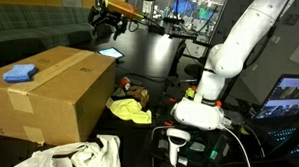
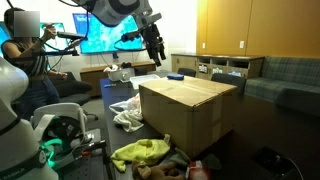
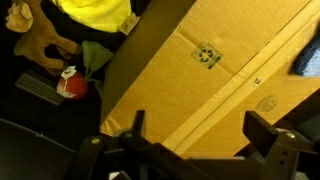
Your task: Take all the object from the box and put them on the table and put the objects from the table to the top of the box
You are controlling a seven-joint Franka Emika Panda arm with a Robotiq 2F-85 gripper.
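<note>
Hovering wide open and empty, the hand (image 2: 156,56) hangs above the box (image 2: 190,102), not touching it

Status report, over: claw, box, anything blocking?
Claw open, empty, above the box. Blue object on box top; yellow cloth and brown toy on the table beside it. Nothing between claw and box.

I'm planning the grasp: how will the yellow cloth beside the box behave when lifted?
The yellow cloth lies crumpled in soft folds, so it will probably hang limp. It looks thin, so likely light. The brown toy close by might get dragged along.
</note>
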